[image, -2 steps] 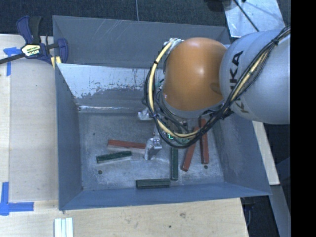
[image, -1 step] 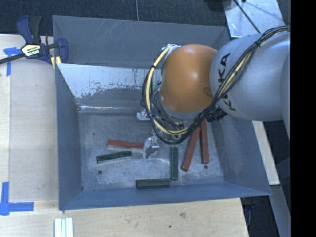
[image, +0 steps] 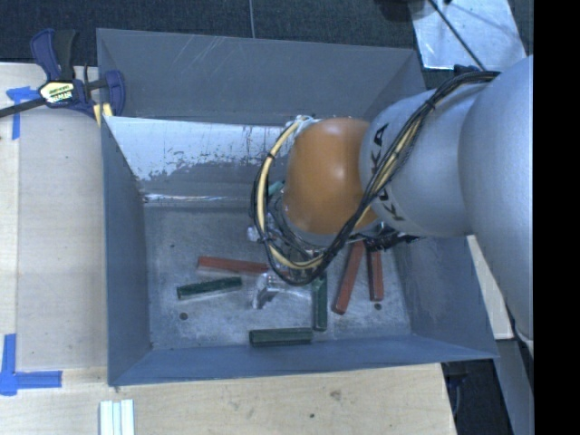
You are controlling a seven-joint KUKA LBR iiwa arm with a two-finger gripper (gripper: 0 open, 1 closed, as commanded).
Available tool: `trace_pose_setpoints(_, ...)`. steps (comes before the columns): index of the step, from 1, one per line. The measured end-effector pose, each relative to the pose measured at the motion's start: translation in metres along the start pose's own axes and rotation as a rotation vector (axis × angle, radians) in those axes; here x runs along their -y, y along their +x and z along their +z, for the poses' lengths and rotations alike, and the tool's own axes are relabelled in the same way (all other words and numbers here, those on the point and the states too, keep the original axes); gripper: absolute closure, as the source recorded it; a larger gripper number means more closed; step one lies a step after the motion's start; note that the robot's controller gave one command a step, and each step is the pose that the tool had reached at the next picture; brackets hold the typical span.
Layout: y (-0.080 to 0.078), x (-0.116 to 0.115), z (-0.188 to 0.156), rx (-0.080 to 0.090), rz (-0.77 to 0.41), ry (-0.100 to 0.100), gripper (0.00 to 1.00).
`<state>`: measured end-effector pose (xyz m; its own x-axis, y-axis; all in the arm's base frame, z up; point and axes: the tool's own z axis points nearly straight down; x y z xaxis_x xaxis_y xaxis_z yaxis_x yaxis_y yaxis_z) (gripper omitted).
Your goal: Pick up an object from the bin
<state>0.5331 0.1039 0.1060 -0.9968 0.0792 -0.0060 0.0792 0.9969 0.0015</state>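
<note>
The gripper [image: 265,294] sits low in the bin [image: 122,243], just beside one end of a red stick [image: 231,265] and near a green stick [image: 210,287]. How open it is, I cannot tell. Set between them, it may close on nothing.

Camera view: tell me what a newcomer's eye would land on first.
The silver arm with its orange wrist cover looms over the grey bin from the right. Below it the gripper hangs low at mid-floor, between a red-brown stick at view-left and a dark green stick at view-right.
</note>
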Motion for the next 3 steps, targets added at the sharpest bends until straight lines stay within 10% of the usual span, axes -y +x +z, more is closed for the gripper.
trace_pose_setpoints(1,-0.029,-0.015,0.027,0.024,-0.096,-0.003,1.00)
trace_pose_setpoints(2,-0.029,-0.015,0.027,0.024,-0.096,-0.003,1.00)
trace_pose_setpoints(3,-0.012,-0.042,-0.163,0.002,-0.022,-0.002,1.00)
